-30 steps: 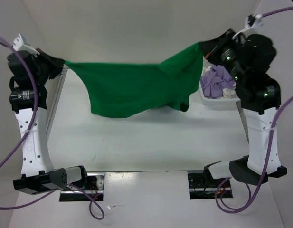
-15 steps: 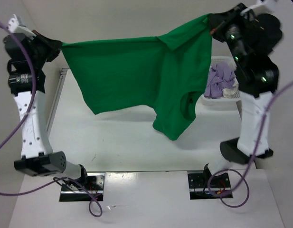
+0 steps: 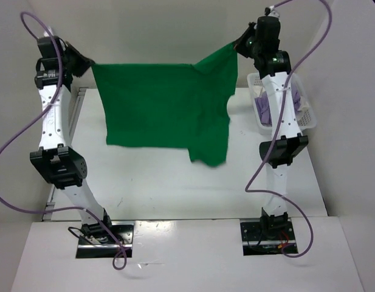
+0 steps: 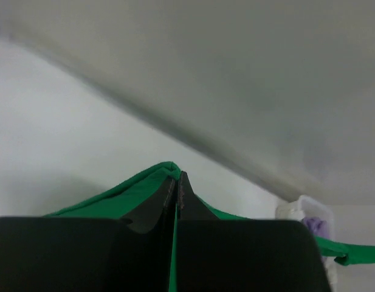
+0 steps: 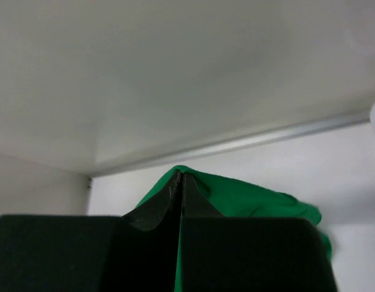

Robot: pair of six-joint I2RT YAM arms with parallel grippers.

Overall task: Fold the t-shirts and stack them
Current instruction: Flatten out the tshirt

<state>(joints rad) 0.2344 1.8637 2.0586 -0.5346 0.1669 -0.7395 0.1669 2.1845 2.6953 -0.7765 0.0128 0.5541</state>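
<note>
Both arms stand raised almost to full reach at the upper left and upper right of the overhead frame, stretching the green t-shirt [image 3: 163, 106] between them like a banner above the desk [image 3: 157, 182]. The left end effector [image 3: 88, 62], jaws pressed together, pinches the shirt's upper left corner. The right end effector [image 3: 237, 47], likewise clamped on green cloth, holds the opposite corner slightly higher in the frame. The fabric hangs spread across the centre, its lower right part drooping lowest. At the right edge, partly behind the right arm, the purple t-shirt [image 3: 265, 111] lies bunched in a white mesh basket [image 3: 258, 91].
</note>
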